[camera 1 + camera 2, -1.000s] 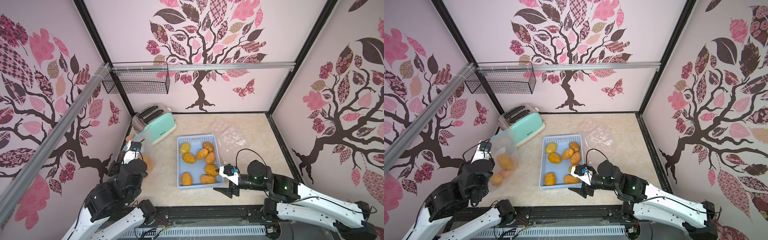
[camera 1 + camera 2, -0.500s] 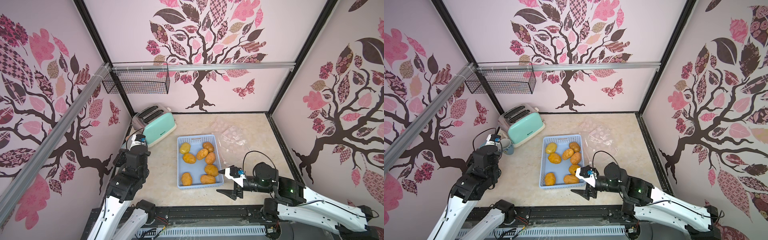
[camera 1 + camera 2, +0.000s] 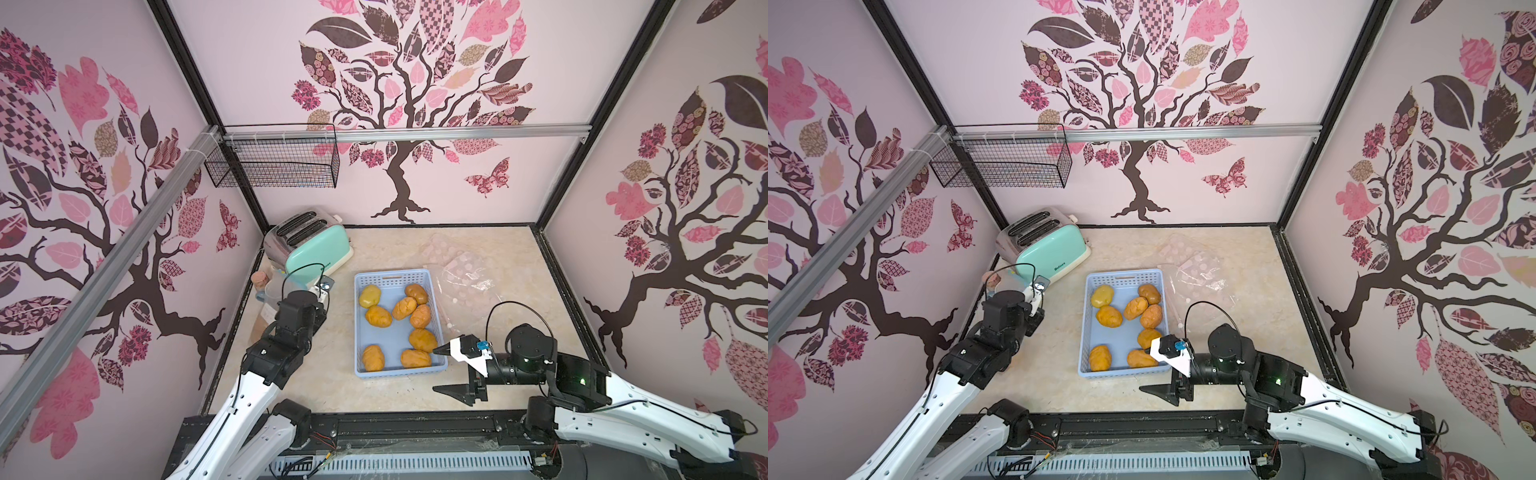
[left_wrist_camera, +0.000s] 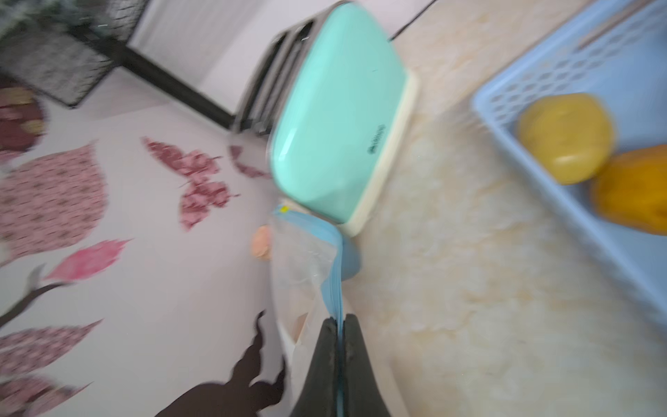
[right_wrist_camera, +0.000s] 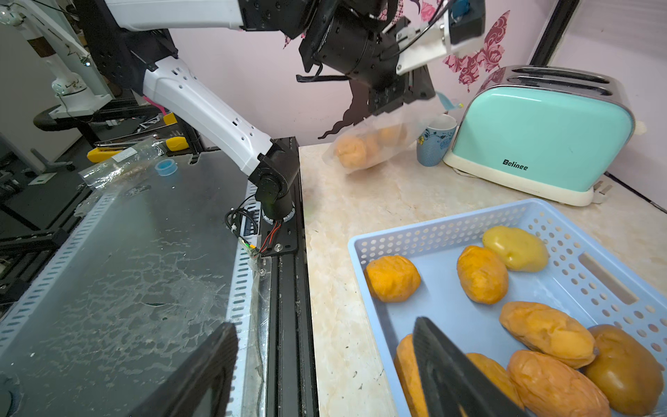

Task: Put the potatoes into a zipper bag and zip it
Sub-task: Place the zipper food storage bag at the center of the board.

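My left tool [image 4: 339, 323] is clamped on the zip edge of the bag [image 5: 375, 144]; a few potatoes [image 5: 352, 151] hang inside. Eight more lie in the basket [image 3: 395, 275]. My right tool [image 3: 436, 370] is apart beside them (empty). I should go low and pinch one across its middle.

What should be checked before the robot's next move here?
1. Hold on the bag: left gripper shut on the zipper bag's blue strip: ok.
2. Free hand: right gripper open and empty, at the blue basket's near corner: ok.
3. Supply: eight potatoes loose in the basket: ok.
4. Bag mouth open wide enough: cannot tell.
5. Bag clear of the mug and toaster: cannot tell.
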Robot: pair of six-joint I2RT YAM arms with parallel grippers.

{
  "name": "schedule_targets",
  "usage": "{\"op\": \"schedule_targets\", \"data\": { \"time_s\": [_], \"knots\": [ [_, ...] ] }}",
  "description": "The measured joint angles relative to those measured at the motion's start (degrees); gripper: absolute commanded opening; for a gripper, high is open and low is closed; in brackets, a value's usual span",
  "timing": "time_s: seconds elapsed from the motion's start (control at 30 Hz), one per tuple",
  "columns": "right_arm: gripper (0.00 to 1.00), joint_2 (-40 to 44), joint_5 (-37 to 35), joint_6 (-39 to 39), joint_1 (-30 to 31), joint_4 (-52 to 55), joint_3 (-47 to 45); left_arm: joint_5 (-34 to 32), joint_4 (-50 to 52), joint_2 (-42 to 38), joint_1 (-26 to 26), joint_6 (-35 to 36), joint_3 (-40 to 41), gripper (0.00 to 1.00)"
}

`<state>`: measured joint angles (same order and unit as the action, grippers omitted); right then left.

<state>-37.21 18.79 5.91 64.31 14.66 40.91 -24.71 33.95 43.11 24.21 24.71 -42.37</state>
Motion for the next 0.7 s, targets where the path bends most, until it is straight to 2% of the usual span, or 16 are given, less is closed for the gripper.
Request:
{"op": "schedule_targets", "data": {
  "time_s": [0.1,0.17,0.27,0.37,0.5,0.53,0.57,0.7],
  "knots": [
    [0.79,-0.4,0.2,-0.1,0.0,-0.2,0.0,8.2,1.3,-0.2,1.8,-2.4,1.1,0.0],
    [0.79,-0.8,0.3,-0.2,0.0,-0.6,0.0,10.7,1.3,-0.7,2.6,-2.9,2.2,0.0],
    [0.79,-1.4,0.5,-0.4,0.0,-0.8,0.0,12.8,1.4,-1.0,2.7,-3.7,4.9,0.08],
    [0.79,-2.0,0.5,-0.4,0.0,-0.8,0.0,15.8,3.0,1.2,2.9,-4.3,5.9,0.25],
    [0.79,-2.5,0.2,-0.9,0.0,-0.8,0.0,15.8,4.3,5.5,3.0,-6.3,5.7,0.52],
    [0.79,-2.6,-0.3,-1.3,0.0,-0.7,0.0,15.1,4.9,6.1,3.1,-7.2,5.4,0.65],
    [0.79,-3.0,-1.4,-1.9,0.0,-0.7,0.0,14.4,5.9,6.4,3.1,-8.3,4.7,0.96],
    [0.82,-5.2,-6.8,-4.0,0.0,0.9,0.6,8.3,6.6,2.9,3.1,-18.2,-0.1,0.98]
  ]
}}
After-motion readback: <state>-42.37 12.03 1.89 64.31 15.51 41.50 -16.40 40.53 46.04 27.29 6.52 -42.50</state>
